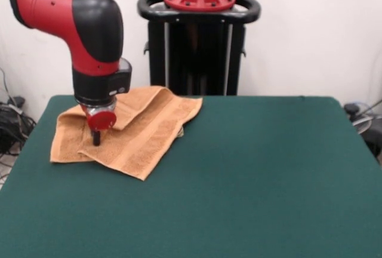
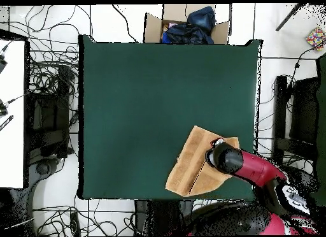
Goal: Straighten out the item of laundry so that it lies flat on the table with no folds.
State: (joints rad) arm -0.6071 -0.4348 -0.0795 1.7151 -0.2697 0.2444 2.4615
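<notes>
**Folded towel by the pedestal edge, gripper down on it**

Dark green felt covers the table (image 1: 256, 168), which we see set against a plain pale wall in the front view, with the robot's black pedestal (image 1: 199, 43) standing at the far edge. From overhead we see a white tiled floor (image 2: 114, 21) strewn with black cables (image 2: 48, 81) along one side of the table, and a white bench top (image 2: 11, 113) beyond them.

An open cardboard box (image 2: 153, 25) sits on the floor just off the table edge opposite the robot; we make out dark blue fabric (image 2: 197, 23) bundled inside it, though we cannot tell what the items are.

The orange-tan towel (image 1: 143, 132) lies near the table's pedestal edge, towards the left corner in the front view. It is not flat: one part is folded over another, and a woven band runs across the top layer.

The red and black arm (image 1: 65, 13) comes down over the towel, and the gripper (image 1: 96, 137) meets the cloth near the fold. We see only a single dark tip below the red disc, so we cannot tell whether the fingers are apart or together. In the overhead view the arm's head hides the gripper and part of the towel (image 2: 191, 164).
</notes>
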